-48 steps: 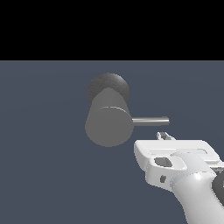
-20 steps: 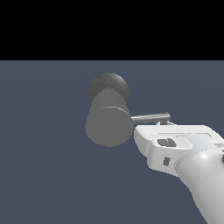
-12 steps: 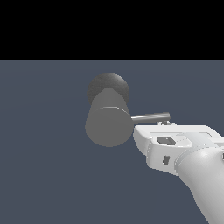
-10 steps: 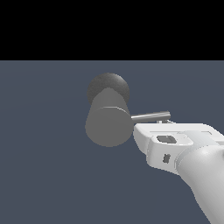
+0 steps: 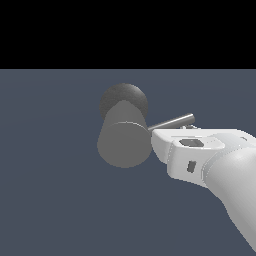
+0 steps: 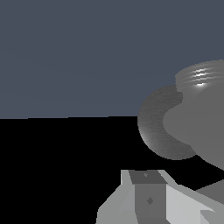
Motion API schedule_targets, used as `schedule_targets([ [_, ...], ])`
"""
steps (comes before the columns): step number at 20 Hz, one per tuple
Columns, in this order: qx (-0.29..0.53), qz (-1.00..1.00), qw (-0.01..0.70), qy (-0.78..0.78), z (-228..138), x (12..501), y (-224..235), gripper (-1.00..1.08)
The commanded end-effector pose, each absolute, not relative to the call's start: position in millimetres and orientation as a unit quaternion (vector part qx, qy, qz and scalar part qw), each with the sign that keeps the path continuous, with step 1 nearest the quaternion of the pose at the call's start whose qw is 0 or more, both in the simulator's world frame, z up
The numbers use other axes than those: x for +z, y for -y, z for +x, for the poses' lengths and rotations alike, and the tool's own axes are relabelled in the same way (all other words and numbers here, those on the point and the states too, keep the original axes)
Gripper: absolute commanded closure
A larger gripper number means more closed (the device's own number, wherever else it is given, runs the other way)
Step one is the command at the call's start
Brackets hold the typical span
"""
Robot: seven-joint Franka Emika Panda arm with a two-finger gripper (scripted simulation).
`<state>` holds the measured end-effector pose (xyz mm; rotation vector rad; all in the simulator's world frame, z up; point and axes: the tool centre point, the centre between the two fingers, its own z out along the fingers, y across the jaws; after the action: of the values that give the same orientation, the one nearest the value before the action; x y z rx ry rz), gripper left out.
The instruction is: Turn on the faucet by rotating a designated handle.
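Gripper (image 5: 189,129) fingers hide behind the white hand, so I cannot tell whether they are spread or clenched. They sit just under the handle (image 5: 172,122), which juts tilted from the faucet (image 5: 123,135). This looks like the pushing step; next comes a further upward sweep. Open room surrounds the faucet except on its right, where the hand is close.

A flat, plain slate-blue ground (image 5: 50,200) fills the lower part of the exterior view, unmarked and evenly lit. Above it a black backdrop (image 5: 125,30) meets it along a straight horizontal line. The wrist view shows the same blue and black areas
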<state>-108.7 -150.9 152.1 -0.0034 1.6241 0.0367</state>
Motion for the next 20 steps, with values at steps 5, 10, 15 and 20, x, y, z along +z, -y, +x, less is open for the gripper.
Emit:
schedule_targets([
  [5,0.018,-0.009,0.706,-0.708,-105.9,197.2,137.8,1.08],
  [10,0.017,-0.003,0.690,-0.724,-108.3,176.8,140.2,1.08],
  [15,0.017,-0.004,0.694,-0.720,-107.8,194.1,129.8,1.08],
  [20,0.017,-0.006,0.698,-0.716,-107.5,211.3,119.4,1.08],
])
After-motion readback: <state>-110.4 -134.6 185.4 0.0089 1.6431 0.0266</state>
